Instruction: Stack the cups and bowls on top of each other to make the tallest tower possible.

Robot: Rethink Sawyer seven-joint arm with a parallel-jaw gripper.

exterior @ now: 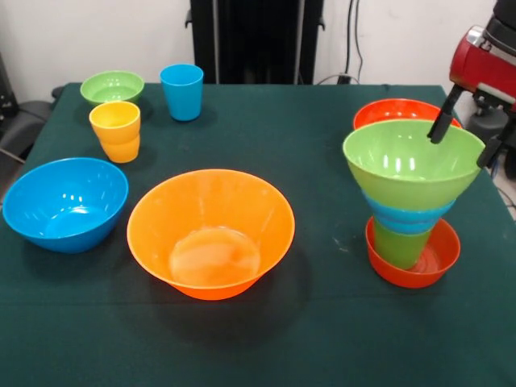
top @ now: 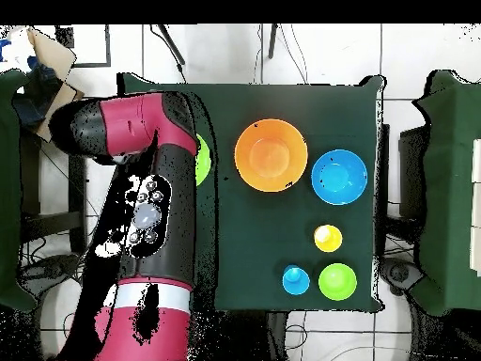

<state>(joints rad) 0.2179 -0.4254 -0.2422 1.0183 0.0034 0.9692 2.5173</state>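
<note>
The tower point(exterior: 409, 201) stands at the right of the front view: a small red-orange bowl point(exterior: 413, 264) lowest, then a green cup point(exterior: 399, 243), a blue bowl point(exterior: 407, 215) and a wide green bowl point(exterior: 407, 161) on top. My gripper point(exterior: 466, 135) is open at the green bowl's far right rim, with one black finger point(exterior: 443, 122) over the bowl and the other outside it. A second red-orange bowl point(exterior: 395, 112) sits behind the tower. In the overhead view my arm point(top: 150, 188) hides the tower except for a green sliver point(top: 202, 160).
A large orange bowl point(exterior: 211, 234) point(top: 271, 154) sits mid-table, with a blue bowl point(exterior: 66, 201) point(top: 339, 176) to its left in the front view. A yellow-orange cup point(exterior: 115, 131) point(top: 328, 238), a blue cup point(exterior: 181, 91) point(top: 296, 280) and a small green bowl point(exterior: 112, 86) point(top: 337, 280) stand at the far left corner.
</note>
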